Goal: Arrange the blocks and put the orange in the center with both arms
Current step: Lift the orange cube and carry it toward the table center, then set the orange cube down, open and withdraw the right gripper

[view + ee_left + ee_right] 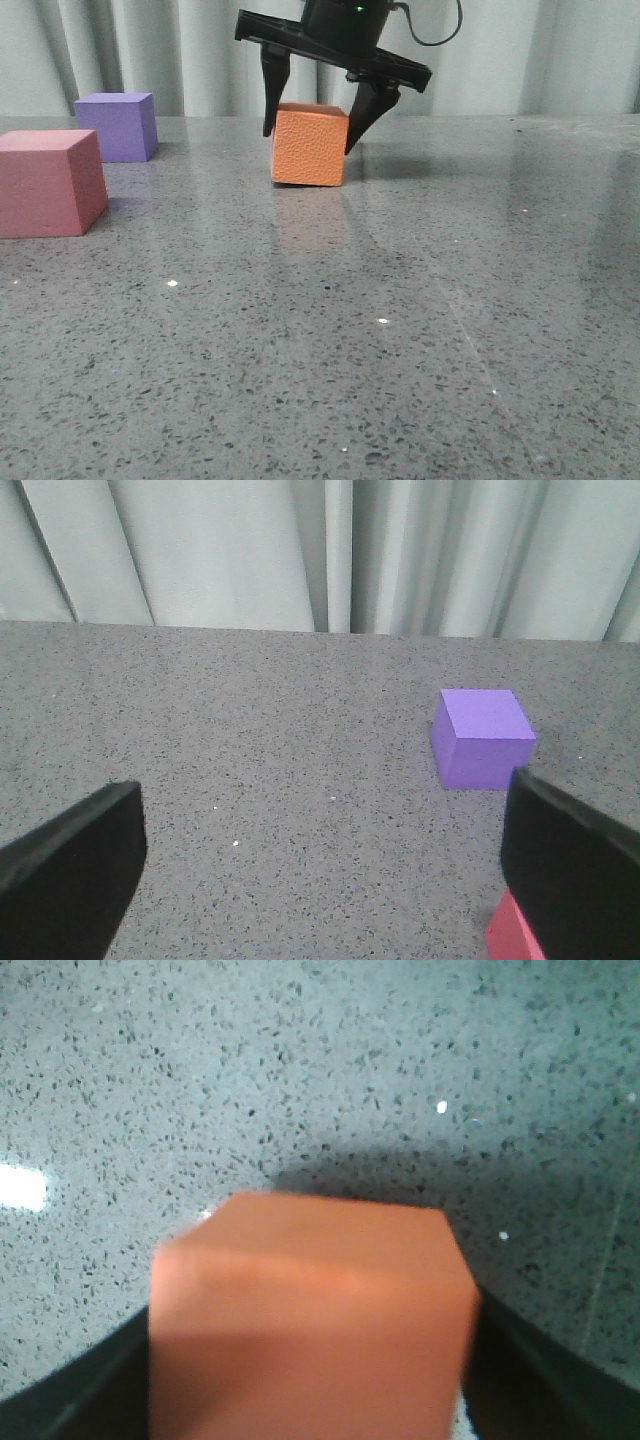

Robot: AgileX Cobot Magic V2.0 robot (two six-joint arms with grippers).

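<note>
Three blocks on the table [400, 330]: two at far left, the third [310, 146] mid-table, farther back than the pink one

The pink block [50, 183] is cut off by the front view's left edge, and in the left wrist view only a corner shows behind one finger [575, 880]. The orange block [310, 1320] is blurred and cropped in the right wrist view.
</note>
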